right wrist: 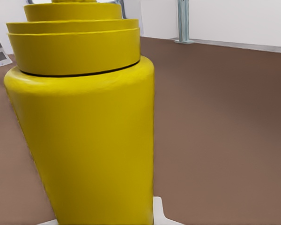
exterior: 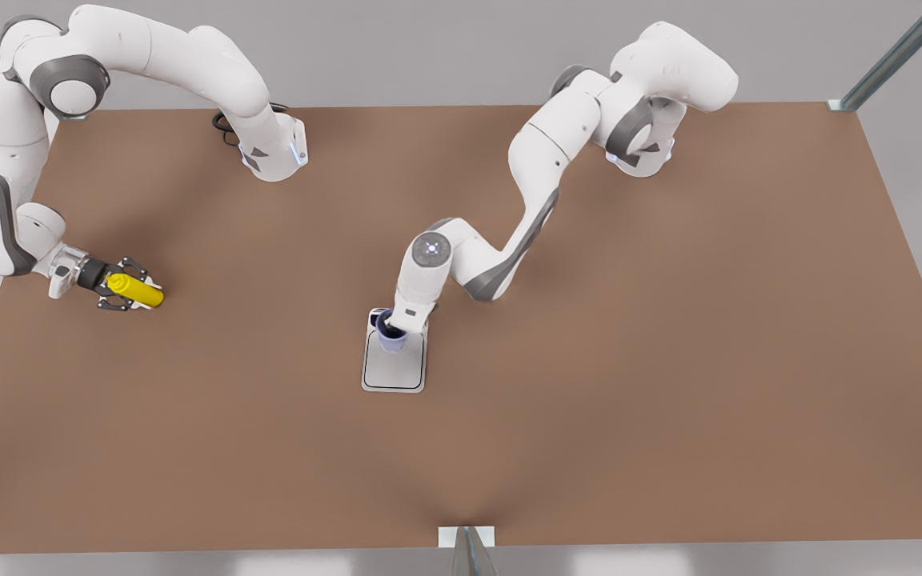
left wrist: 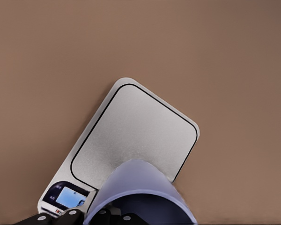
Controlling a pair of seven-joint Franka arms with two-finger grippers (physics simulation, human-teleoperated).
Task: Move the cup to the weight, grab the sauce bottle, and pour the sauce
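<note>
Yellow sauce bottle (exterior: 135,290) between right jaws closed on it, left jaws gripping cup (exterior: 390,336) on weight (exterior: 394,370)

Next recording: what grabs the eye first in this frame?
The bright yellow sauce bottle stands out, gripped in the right tool near the front view's left table edge. At the table's middle, the left tool holds the lavender cup over the display end of the silver weight; whether the cup touches it cannot be told.
</note>
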